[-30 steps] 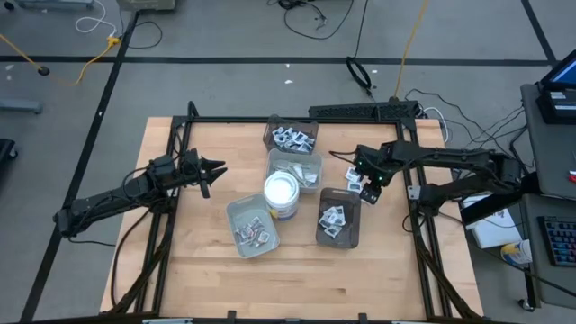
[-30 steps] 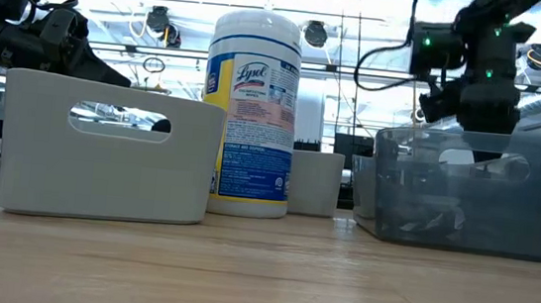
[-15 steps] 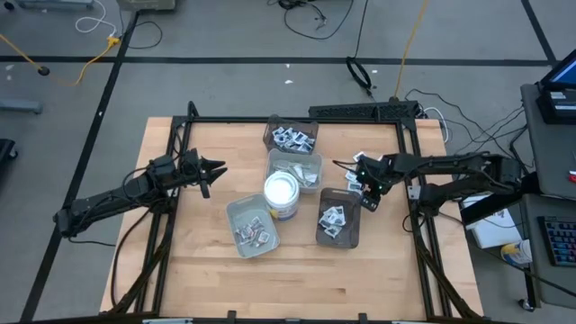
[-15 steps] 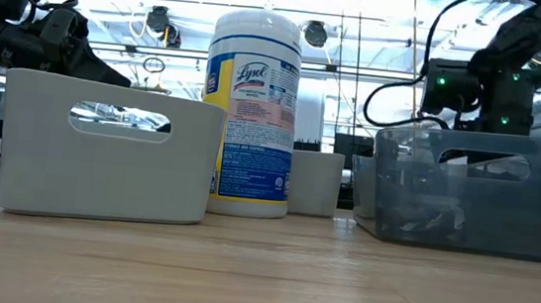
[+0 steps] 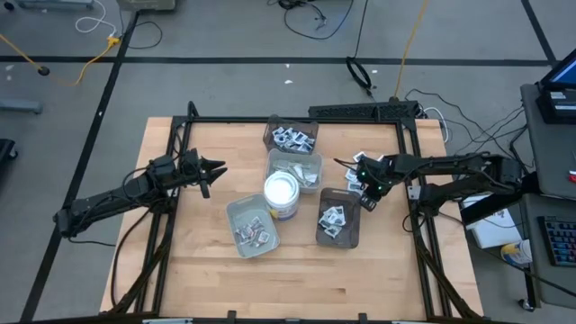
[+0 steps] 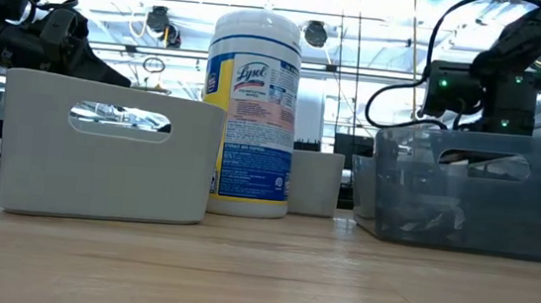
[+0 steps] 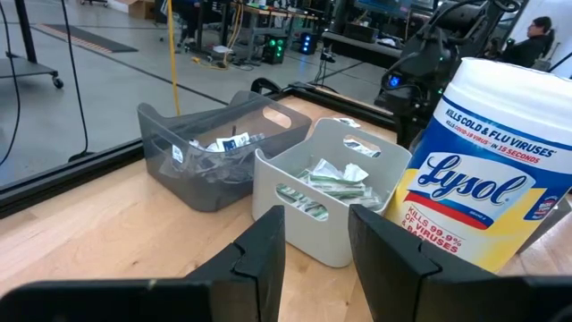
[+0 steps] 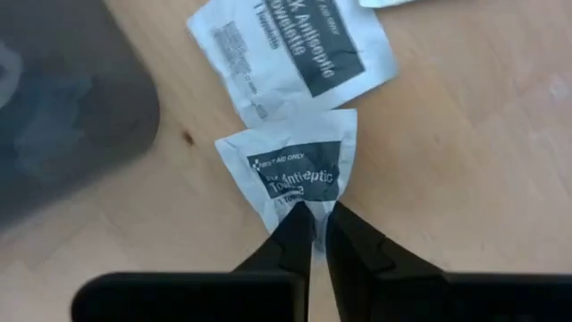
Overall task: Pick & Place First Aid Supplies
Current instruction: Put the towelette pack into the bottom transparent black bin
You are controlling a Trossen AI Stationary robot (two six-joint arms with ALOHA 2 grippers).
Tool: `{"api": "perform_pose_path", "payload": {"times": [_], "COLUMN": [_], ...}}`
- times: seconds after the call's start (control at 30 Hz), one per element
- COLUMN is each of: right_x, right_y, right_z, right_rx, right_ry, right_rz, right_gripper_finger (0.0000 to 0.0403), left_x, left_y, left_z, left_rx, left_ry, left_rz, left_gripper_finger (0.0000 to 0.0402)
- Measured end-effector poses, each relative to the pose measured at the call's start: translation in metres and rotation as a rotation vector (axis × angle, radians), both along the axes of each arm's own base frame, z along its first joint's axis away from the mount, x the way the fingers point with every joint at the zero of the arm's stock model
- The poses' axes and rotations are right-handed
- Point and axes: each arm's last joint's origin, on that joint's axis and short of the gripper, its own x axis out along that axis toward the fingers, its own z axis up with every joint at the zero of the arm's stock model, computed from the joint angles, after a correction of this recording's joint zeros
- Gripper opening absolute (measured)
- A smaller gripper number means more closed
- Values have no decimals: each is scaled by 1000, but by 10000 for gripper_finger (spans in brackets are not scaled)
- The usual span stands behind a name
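right gripper (image 8: 312, 224) | fingers together, clamped on lower corner of antiseptic towelette packet (image 8: 299, 172) | packet lies ahead of fingers, centre of frame, on counter (image 8: 447, 179) | left gripper (image 7: 317, 234) far, fingers apart, empty

Grey floor (image 5: 225, 36) with dark tape lines, loose cables (image 5: 310, 13), bright ceiling lights (image 6: 365, 1) beyond the table.

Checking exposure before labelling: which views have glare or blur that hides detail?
Low view: bright ceiling lights behind wash out the tub top. Left wrist view: own fingers blurred up close, tub label sharp. Right wrist view: dark tray smeared out of focus, held packet print readable.
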Motion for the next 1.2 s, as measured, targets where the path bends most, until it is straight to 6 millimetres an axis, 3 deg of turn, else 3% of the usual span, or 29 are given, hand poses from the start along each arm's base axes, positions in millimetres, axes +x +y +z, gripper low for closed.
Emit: {"api": "perform_pose_path", "payload": {"times": [0.2, 0.87, 1.0, 1.2], "right_x": [-5, 5, 10, 36], "right_y": [1, -4, -5, 3], "right_z": [8, 112, 118, 121], "right_rx": [-3, 2, -1, -2], "right_ry": [87, 125, 103, 92], "right_rz": [-68, -43, -47, 11], "right_gripper_finger": [7, 8, 8, 8], "left_x": [0, 0, 0, 0], "left_y": [0, 0, 0, 0], "left_z": [0, 0, 0, 0], "left_rx": [0, 0, 0, 0], "left_ry": [0, 0, 0, 0], "left_rz": [0, 0, 0, 0], "left_gripper_finger": [129, 129, 129, 129]}}
